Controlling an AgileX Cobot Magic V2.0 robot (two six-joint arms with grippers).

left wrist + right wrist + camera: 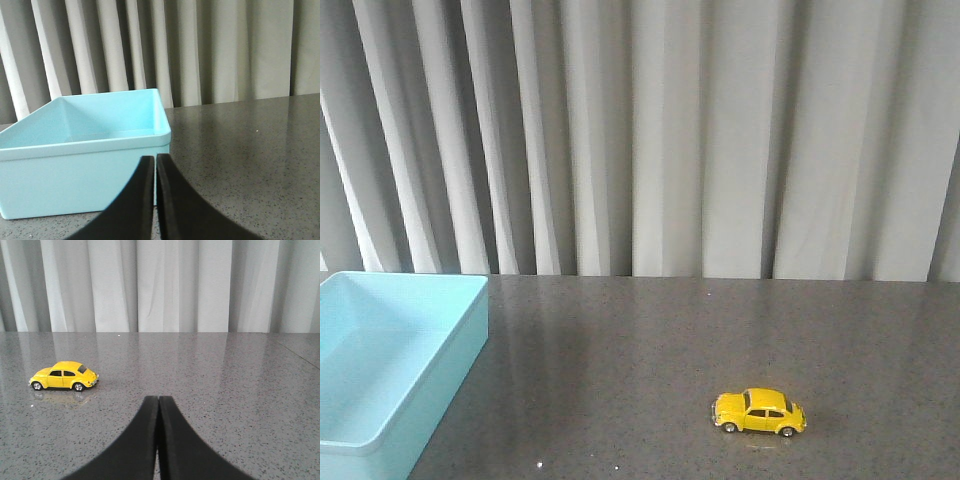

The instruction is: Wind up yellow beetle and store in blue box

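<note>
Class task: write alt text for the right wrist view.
A small yellow beetle stands on its wheels on a grey speckled table, apart from the closed black right tool. Pale pleated curtains hang behind.

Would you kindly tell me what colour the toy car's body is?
Glossy yellow; the yellow beetle shows best in the right wrist view.

From my front camera, the blue box point(390, 370) sits on the table point(640, 350) at the near left, running off the frame's left edge. The yellow beetle point(759, 412) stands on its wheels on the table toward the near right, side-on to me, well apart from the box. A curtain point(650, 130) hangs behind the table's far edge.
</note>
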